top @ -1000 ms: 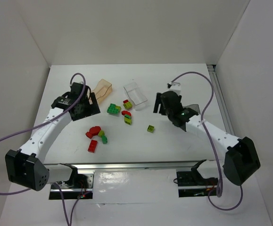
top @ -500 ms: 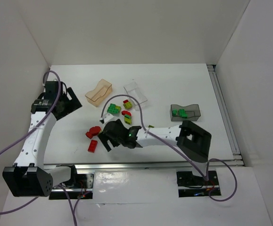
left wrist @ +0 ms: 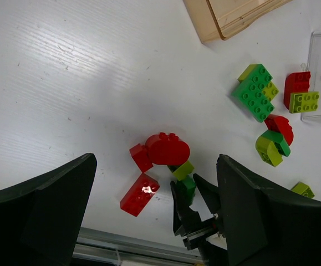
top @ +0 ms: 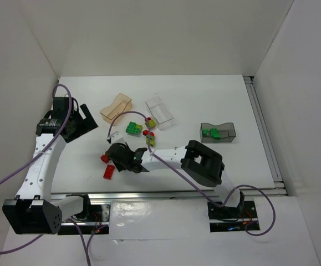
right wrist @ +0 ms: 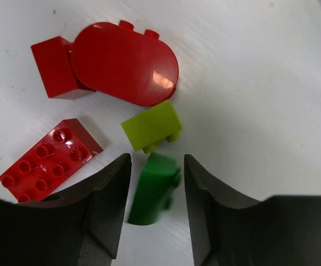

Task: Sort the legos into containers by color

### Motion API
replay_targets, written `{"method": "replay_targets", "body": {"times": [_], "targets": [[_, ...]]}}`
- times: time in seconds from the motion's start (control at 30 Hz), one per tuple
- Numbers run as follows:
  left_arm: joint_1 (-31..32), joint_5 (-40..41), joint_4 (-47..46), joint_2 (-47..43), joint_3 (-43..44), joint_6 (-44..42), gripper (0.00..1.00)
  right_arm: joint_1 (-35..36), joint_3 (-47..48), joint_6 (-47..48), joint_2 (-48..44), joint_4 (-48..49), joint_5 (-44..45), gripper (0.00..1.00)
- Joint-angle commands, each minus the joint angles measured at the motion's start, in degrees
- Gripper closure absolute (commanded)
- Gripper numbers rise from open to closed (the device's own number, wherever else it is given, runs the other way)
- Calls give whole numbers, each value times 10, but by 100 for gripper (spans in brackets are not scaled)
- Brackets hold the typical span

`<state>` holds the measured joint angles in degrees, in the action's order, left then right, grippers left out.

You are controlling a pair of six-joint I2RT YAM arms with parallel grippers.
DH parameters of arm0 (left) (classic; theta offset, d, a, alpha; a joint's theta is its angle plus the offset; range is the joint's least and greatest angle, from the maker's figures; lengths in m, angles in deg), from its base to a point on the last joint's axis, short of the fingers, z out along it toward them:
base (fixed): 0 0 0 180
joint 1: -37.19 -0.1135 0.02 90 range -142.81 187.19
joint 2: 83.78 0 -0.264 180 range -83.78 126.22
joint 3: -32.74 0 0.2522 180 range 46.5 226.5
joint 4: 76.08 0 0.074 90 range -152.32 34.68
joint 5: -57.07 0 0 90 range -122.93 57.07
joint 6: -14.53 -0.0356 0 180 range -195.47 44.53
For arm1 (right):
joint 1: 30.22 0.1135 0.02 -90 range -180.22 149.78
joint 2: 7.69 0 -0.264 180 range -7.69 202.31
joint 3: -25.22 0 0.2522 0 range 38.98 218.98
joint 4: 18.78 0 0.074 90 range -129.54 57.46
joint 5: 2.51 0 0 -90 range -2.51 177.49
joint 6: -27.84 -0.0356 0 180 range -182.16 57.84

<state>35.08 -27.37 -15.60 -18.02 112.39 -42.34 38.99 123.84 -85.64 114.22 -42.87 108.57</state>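
My right gripper [top: 121,159] reaches across to the left pile, low over the table. In the right wrist view it [right wrist: 156,166] is open, its fingers either side of a dark green lego [right wrist: 153,188] with a gap on each side. A yellow-green lego [right wrist: 151,126], a rounded red lego [right wrist: 124,62] and a flat red lego [right wrist: 49,159] lie just beyond. My left gripper [top: 74,123] is open and empty, held high at the far left [left wrist: 156,166]. The orange tub [top: 117,108], the clear tub [top: 159,111] and the dark grey tub [top: 227,128] holding green legos stand behind.
A larger green lego [top: 132,128] and mixed red and yellow-green legos [top: 148,123] lie between the orange and clear tubs. More of them [top: 149,139] lie beside the right arm. The table's metal front rail [top: 166,195] runs along the near edge.
My right arm swung from the grey tub across to the left pile and came down around the dark green lego. My left arm drew back from the orange tub to the far left.
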Motion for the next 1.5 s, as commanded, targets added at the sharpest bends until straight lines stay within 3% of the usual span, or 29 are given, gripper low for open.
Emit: {"method": "replay_targets", "body": {"times": [0.0, 0.1, 0.33, 0.53, 0.77, 0.87, 1.0, 1.17, 1.3, 1.33, 1.4, 1.47], "targets": [[-2, -9, -3, -7, -1, -12, 4, 0, 14, -23, -14, -19, 26, 52], [-2, -9, -8, -12, -7, -12, 4, 0, 0, -36, -47, -24, 50, 64], [-2, -26, -14, -12, -12, -12, 4, -6, -85, -56, -160, -47, 97, 64], [-2, -40, -25, -6, -18, -19, 4, -65, -174, -115, -293, -123, 182, 64], [33, -34, -38, 23, -64, -28, 1, -311, -331, -135, -505, -111, 161, 64], [55, -34, -55, 28, -79, -16, 1, -422, -337, -106, -512, -88, 103, 64], [80, -34, -55, 46, -74, -5, 1, -513, -332, -75, -476, -53, 37, 64], [101, -15, -55, 52, -67, 1, 1, -555, -312, -62, -427, -37, 12, 63], [106, -4, -55, 52, -67, 6, 1, -562, -312, -62, -403, -23, -4, 50], [106, -4, -55, 52, -67, 11, 1, -568, -304, -56, -390, -23, -4, 38], [106, 2, -50, 52, -67, 12, 1, -568, -284, -56, -383, -43, 4, 24], [106, 14, -43, 57, -62, 12, 1, -553, -283, -56, -390, -49, 17, 17]]}}
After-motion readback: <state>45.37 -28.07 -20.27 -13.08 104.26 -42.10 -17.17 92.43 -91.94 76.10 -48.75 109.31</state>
